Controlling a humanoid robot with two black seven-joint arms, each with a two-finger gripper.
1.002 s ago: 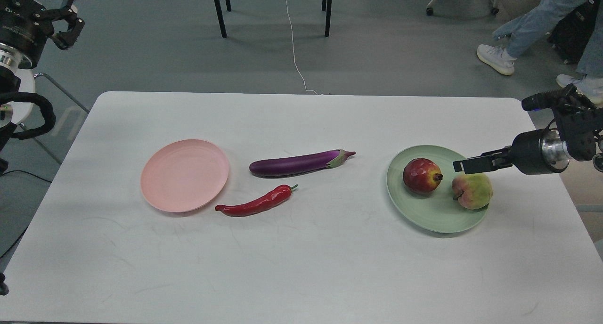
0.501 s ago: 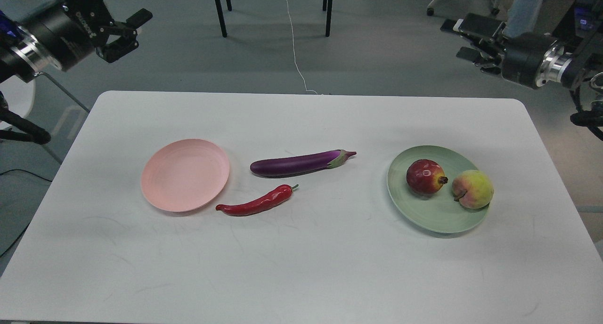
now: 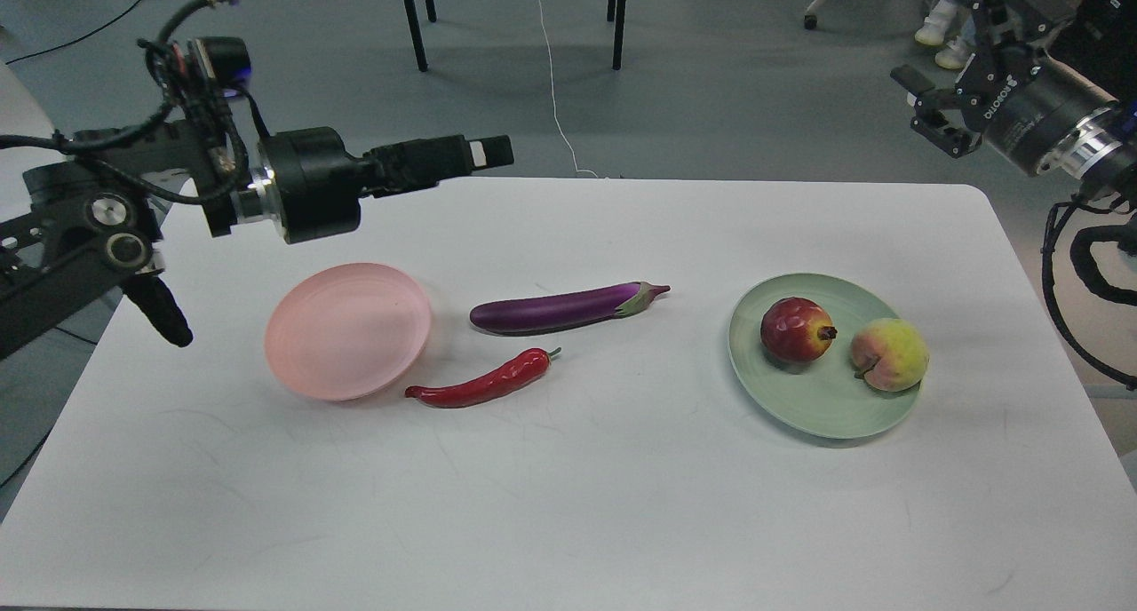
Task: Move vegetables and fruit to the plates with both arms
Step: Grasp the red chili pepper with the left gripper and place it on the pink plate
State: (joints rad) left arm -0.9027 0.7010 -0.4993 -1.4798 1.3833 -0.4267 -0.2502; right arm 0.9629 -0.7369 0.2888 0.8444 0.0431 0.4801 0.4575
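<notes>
White table seen from the head camera. Pink plate, bare, lies left of centre; the chili rests on the table with its tip just beside the plate's lower right rim, and the eggplant lies on the table just above the chili, cap pointing right. Green plate at right carries the pomegranate and the peach, side by side and nearly touching. Left gripper reaches in horizontally above the table's far left edge, beyond the pink plate, seen side-on; its opening cannot be told, and it holds nothing. Right gripper hangs raised beyond the table's far right corner, fingers spread apart and empty, well apart from the green plate.
</notes>
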